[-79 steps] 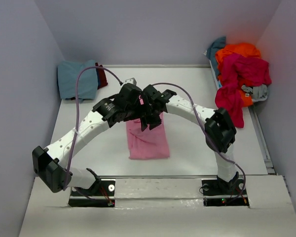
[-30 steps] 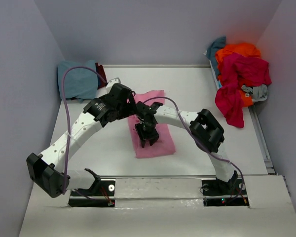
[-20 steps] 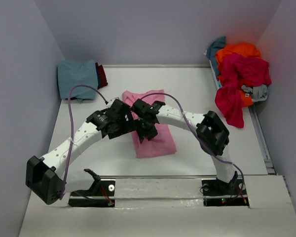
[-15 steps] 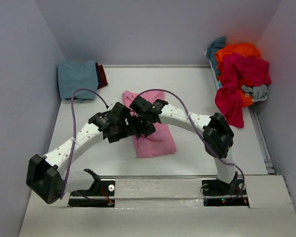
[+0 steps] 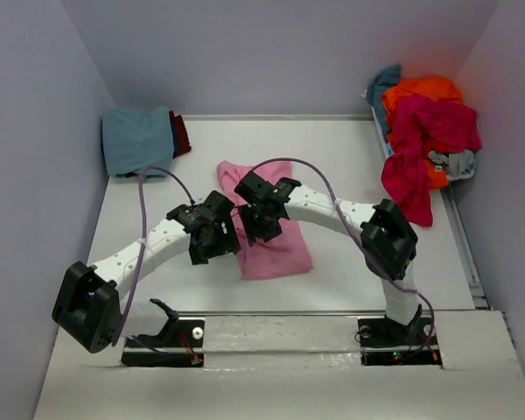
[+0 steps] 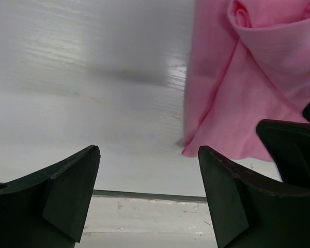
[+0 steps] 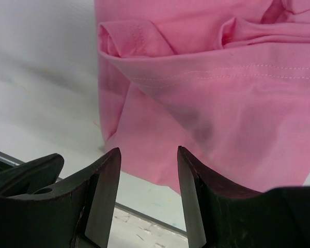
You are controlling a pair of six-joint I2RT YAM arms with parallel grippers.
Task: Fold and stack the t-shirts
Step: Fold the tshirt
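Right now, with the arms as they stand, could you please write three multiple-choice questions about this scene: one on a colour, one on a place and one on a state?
1. The folded shirt in the far left corner is:
A teal-blue
B orange
C grey

2. The pink t-shirt lies:
A on the folded shirt
B in the middle of the table
C off the table

3. The left gripper is:
A shut on the pink t-shirt
B shut, empty
C open, empty

Answers:
1 A: the top view shows teal-blue cloth there.
2 B: it lies mid-table, between the arms.
3 C: its jaws stand apart, with only bare table between them.
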